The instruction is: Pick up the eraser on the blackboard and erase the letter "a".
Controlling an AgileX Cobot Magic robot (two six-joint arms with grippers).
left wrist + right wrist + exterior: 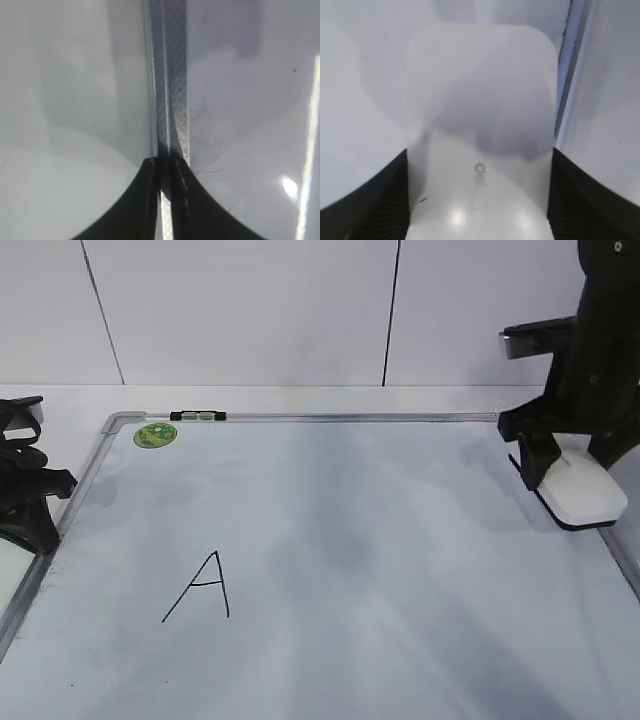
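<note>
The right gripper (pixel 565 475) had its fingers clamped on the eraser (pixel 580 490) at the blackboard's (pixel 330 418) far right corner; the left gripper (pixel 165 172), fingers together, sat over the left frame edge.

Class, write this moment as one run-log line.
right claw: shut on eraser | left claw: shut, idle at board edge | "A": unerased

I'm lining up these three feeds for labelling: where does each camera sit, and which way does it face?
Exterior: in front, slanting down at the blackboard; both arms show.
Left wrist: looks down at the board's frame past the left gripper, jaws nearly together.
Right wrist: looks down at the eraser between the right gripper fingers.
Exterior and right wrist share the eraser.
</note>
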